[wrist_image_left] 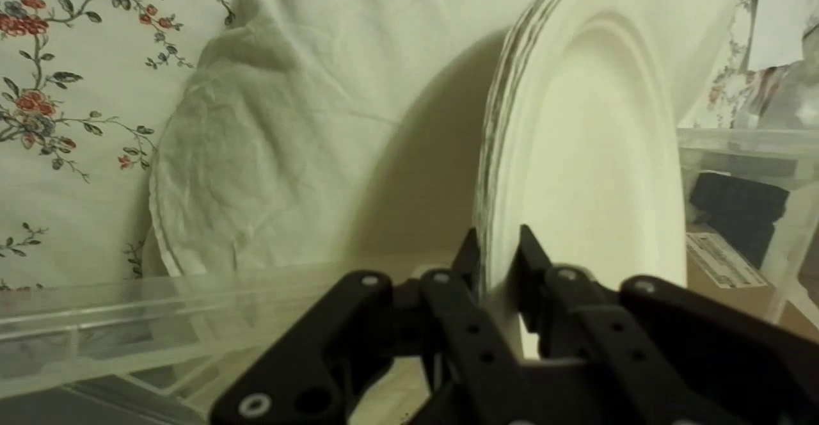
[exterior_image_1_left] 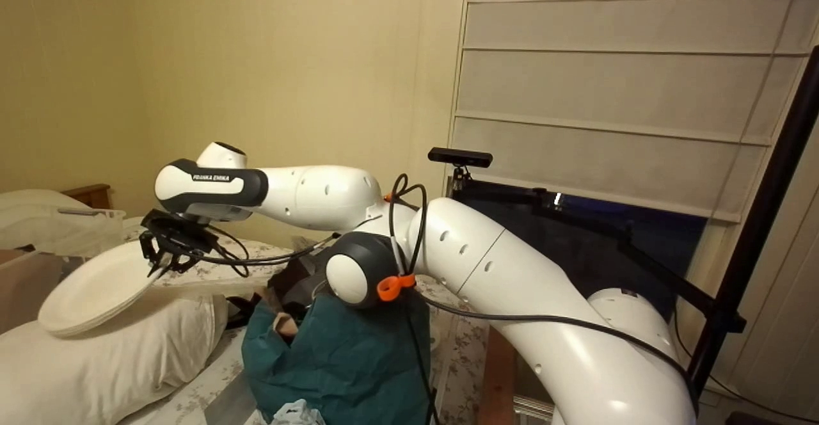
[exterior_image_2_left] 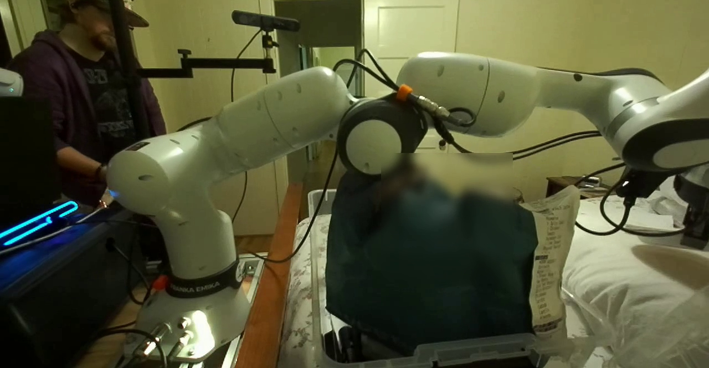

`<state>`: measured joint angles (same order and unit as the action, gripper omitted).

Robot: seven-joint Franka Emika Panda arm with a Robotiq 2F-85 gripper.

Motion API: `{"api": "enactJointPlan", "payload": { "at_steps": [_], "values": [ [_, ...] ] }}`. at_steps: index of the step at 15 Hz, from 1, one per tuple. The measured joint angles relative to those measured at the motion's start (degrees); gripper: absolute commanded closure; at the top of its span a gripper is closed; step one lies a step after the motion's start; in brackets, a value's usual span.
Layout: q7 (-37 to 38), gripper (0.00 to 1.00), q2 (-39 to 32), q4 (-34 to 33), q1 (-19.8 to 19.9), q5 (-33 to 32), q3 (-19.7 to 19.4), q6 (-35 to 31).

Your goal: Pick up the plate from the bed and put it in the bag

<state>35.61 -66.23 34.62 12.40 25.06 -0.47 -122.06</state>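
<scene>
Plainly, the rim of the stacked plates (wrist_image_left: 601, 156) is clamped between the fingers (wrist_image_left: 534, 278), which are parted only by the stack's thickness. In an exterior view, the plates are tilted over the pillow (exterior_image_1_left: 128, 367); whether it is touched cannot be told. The bag (exterior_image_1_left: 352, 354) is seen near the pillow, apart from the plates.

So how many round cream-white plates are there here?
At least 3 round cream-white plates, stacked and tilted over a puffy white pillow, clasped at the edge by the black two-fingered gripper. Their rims crowd together in the wrist view, so more may be hidden.
</scene>
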Motion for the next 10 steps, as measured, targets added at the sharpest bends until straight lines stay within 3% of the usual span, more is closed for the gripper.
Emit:
{"api": "enactJointPlan", "payload": {
  "at_steps": [4,10],
  "values": [
    [-0.49,0.96,3.36,-0.63,0.7,0.47,1.22,2.55],
    [0.35,0.96,14.34,-0.1,-2.18,-6.63,-2.44,25.05]
  ]
}}
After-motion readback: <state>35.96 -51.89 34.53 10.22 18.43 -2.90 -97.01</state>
